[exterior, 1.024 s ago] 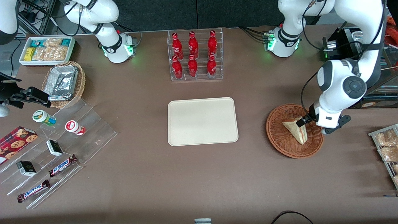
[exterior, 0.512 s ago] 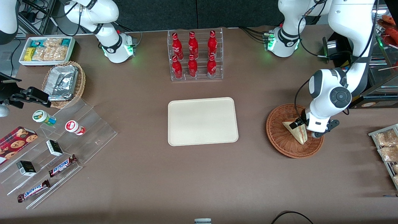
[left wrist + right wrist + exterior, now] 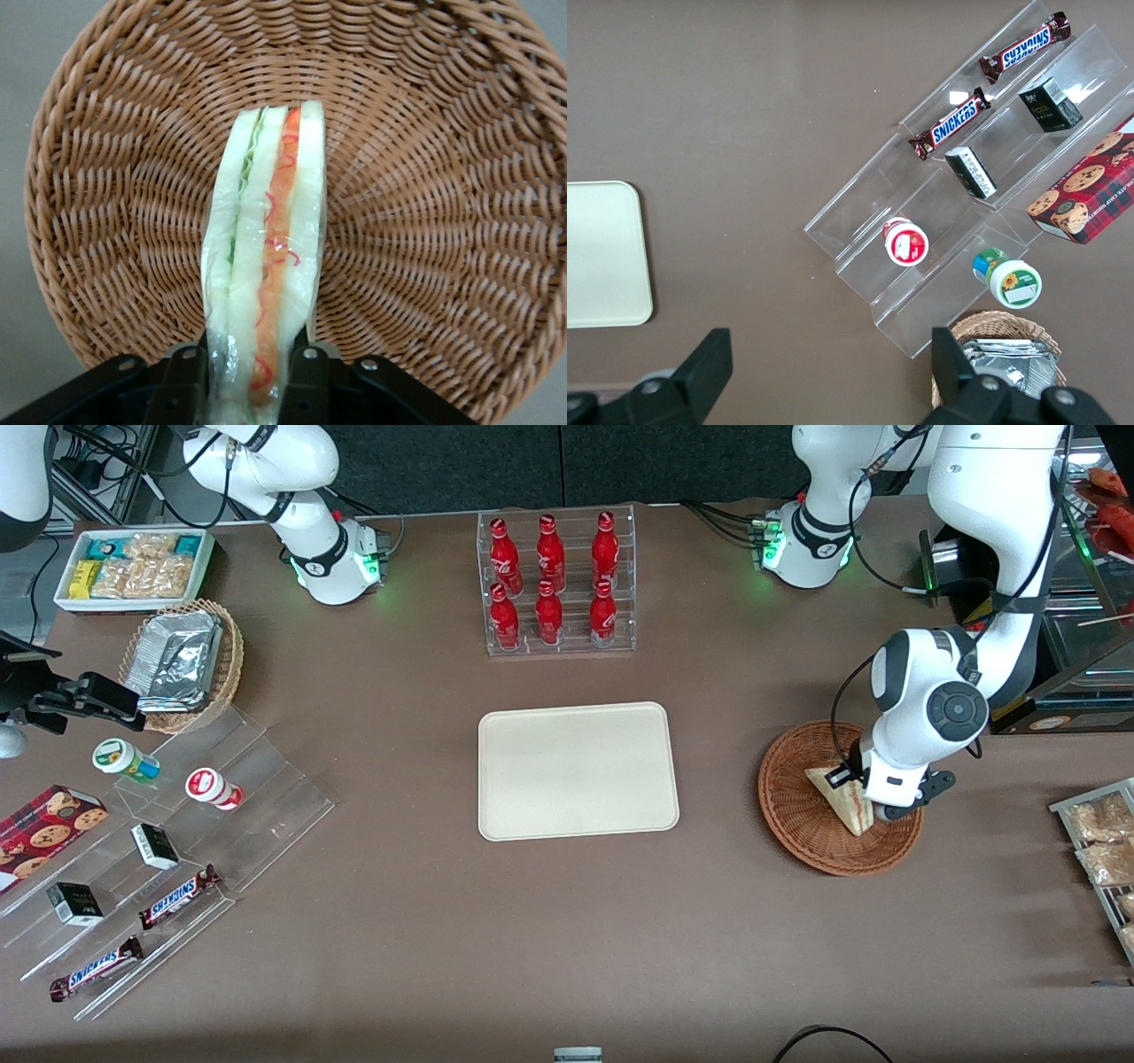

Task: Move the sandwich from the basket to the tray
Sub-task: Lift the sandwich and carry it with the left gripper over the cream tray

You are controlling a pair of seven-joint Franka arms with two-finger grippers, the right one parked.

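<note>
The claw (image 3: 248, 376) is clamped on 1 end of the wrapped sandwich (image 3: 266, 266), which lies in the basket (image 3: 443, 177) near the bench's working-arm end. The slick wrap could slip during lifting toward the tray (image 3: 576, 771).

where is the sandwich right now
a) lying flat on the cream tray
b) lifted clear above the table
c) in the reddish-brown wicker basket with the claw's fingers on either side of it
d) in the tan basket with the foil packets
c: the sandwich sits in the basket, and the claw has a finger against each of its faces; the tray holds nothing.
</note>
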